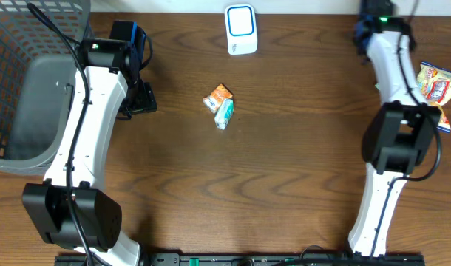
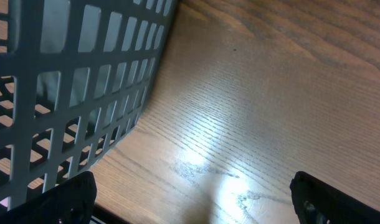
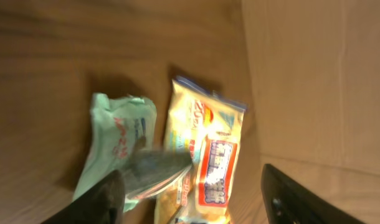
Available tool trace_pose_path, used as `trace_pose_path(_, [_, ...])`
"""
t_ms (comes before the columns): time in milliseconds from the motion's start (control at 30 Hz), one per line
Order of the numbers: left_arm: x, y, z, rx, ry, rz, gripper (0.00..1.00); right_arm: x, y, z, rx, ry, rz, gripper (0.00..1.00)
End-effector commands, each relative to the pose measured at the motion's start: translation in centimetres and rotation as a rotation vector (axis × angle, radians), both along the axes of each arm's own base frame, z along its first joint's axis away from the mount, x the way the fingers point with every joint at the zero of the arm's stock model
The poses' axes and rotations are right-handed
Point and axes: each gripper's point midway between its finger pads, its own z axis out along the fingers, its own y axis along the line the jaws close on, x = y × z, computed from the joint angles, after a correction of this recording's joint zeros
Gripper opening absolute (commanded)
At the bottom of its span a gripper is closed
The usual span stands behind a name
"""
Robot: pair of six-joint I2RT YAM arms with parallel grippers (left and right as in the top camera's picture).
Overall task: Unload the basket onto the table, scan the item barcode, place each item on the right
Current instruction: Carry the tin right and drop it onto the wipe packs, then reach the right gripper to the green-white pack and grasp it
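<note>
Between the right gripper [image 3: 197, 194] fingers I've got nothing clamped. The jaws stand well apart over a yellow snack packet [image 3: 207, 155], with a mint packet [image 3: 115, 134] just beside it and a round tin [image 3: 156, 167], just let go, dropping between them. That pile is far right of the scanner [image 1: 241, 29]. The left gripper [image 2: 199, 200] is spread wide and empty, with only bare table [image 2: 252, 93] under it. It sits well left of the scanner, with the basket [image 1: 37, 111] wall just beside it.

Progress, my read: items already put down at the right, the tin only just released.
- No item is held and nothing is presented at the scanner.
- Left to do: close on a packet, carry it to the scanner, turn the barcode to its face.
- Nearest to the scanner are an orange packet [image 1: 220, 94] and a teal sachet [image 1: 225, 112]. They touch each other on my side of it, well apart from both grippers.
- I can't tell which item is the target. The right arm's release over the far-right pile suggests one of the packets near the scanner.

Hard to make out:
- The right wrist view is blurred, the print is unreadable, and I see no barcode on any packet.
- Overhead hides the right gripper under its own arm, and the frame edge cuts the pile.
- I can't tell whether the tin touches the finger next to it.
- There's a tan surface [image 3: 314, 81] past the pile, on the side away from the scanner, and I can't identify it.
- From above I can't tell which way the scanner's window faces.
</note>
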Motion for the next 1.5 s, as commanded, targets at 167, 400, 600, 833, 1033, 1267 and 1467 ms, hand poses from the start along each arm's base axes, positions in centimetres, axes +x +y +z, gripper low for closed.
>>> trace_pose_path(167, [-0.1,0.4,0.0,0.022,0.008,-0.008,0.98,-1.0,1.0,-2.0,0.268,-0.067,-0.060,0.97])
trace_pose_path(400, [-0.2,0.4,0.0,0.022,0.009,-0.008,0.98,1.4,12.2,-1.4,0.619,-0.102,0.188,0.98])
trace_pose_path(600, [-0.1,0.4,0.0,0.022,0.008,-0.008,0.98,-0.5,29.3,2.2,1.164,-0.052,0.500,0.95])
trace_pose_path(833, [-0.1,0.4,0.0,0.022,0.008,-0.008,0.98,-7.0,39.4,-0.8,1.258,0.220,0.511,0.87])
trace_pose_path(1033, [-0.1,0.4,0.0,0.022,0.008,-0.008,0.98,-9.7,42.6,-4.6,1.026,0.286,0.438,0.69])
trace_pose_path(1267, [-0.1,0.4,0.0,0.022,0.008,-0.008,0.98,-12.1,43.3,-7.4,0.821,0.285,0.361,0.70])
trace_pose_path(1467, [-0.1,0.4,0.0,0.022,0.008,-0.008,0.98,-12.6,42.9,-10.4,0.776,0.247,0.288,0.69])
